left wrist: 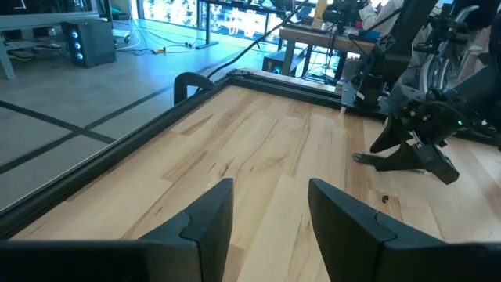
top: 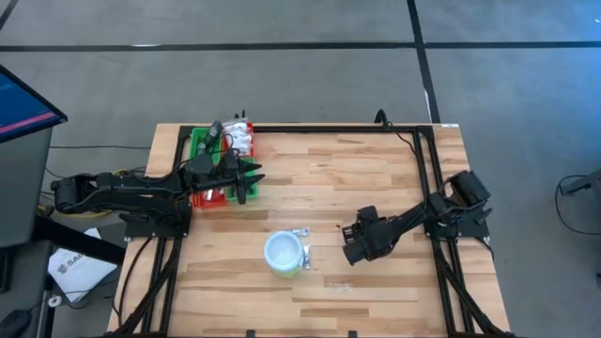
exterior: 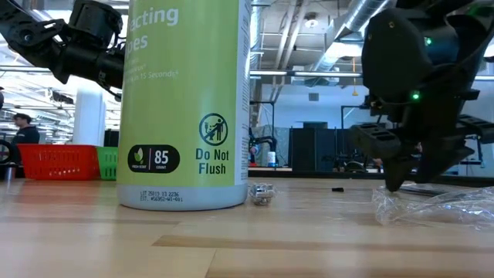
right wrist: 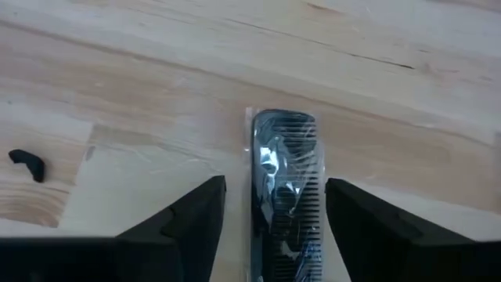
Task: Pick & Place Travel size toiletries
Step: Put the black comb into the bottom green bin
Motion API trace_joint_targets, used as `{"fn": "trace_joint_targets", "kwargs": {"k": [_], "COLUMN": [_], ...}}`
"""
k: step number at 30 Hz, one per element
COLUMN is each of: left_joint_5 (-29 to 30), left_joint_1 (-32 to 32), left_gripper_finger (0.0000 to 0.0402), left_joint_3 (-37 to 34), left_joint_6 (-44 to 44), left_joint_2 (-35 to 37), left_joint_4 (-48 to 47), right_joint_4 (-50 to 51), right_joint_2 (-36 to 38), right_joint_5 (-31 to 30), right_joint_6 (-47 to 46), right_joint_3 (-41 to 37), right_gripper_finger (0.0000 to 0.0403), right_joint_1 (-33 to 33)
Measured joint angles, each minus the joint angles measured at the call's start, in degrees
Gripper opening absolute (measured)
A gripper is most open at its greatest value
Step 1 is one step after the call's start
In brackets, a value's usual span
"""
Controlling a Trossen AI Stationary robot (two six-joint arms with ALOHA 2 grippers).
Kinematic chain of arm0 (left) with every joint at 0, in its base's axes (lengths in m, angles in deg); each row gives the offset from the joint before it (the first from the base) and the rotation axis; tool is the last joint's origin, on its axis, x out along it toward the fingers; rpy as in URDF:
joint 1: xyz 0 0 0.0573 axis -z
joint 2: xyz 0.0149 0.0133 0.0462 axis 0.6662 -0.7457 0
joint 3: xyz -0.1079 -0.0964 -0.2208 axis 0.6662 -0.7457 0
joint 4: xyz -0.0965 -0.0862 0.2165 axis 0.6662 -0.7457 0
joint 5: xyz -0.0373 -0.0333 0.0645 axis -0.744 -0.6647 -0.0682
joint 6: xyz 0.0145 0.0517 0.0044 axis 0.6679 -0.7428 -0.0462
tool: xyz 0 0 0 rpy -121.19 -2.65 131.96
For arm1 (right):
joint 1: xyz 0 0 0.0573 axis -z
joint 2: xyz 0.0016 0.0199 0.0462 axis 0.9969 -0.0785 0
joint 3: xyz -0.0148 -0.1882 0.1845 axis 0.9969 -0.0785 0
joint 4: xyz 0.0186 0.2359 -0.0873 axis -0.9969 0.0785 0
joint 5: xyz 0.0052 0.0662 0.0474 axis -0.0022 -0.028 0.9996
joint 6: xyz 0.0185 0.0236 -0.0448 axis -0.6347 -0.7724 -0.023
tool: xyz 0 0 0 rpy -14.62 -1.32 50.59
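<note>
A black comb (right wrist: 283, 157) in a clear wrapper (exterior: 440, 205) lies flat on the wood table. My right gripper (right wrist: 274, 188) stands open over it, pointing steeply down, one finger on each side of the comb and a gap to both. My left gripper (top: 252, 178) hovers open and empty beside the red and green tray (top: 199, 150), which holds white packets (top: 242, 141). A small clear sachet (top: 300, 235) lies on the table next to the white tub (top: 284, 253).
The tall tub (exterior: 185, 100) with its green side stands mid-table, left of my right gripper (top: 352, 249). A tiny black scrap (right wrist: 27, 164) lies near the comb. A black frame rail (left wrist: 156, 117) runs along the table's edges. Bare wood lies between the tray and the tub.
</note>
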Motion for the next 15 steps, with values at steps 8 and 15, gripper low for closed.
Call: {"fn": "trace_joint_targets", "kwargs": {"k": [8,15], "left_joint_5": [-0.01,0.0], "left_joint_1": [0.0,0.0], "left_gripper_finger": [0.0159,0.0159], "left_joint_3": [0.0,-0.02], "left_joint_6": [0.0,-0.01], "left_joint_2": [0.0,0.0], "left_joint_4": [0.0,-0.04], "right_joint_4": [-0.6,-1.28], "right_joint_2": [-0.18,-0.25], "right_joint_5": [0.46,0.51], "right_joint_6": [0.49,1.06], "right_joint_3": [-0.04,-0.48], "right_gripper_finger": [0.0161,0.0138], "right_joint_1": [-0.36,-0.77]}}
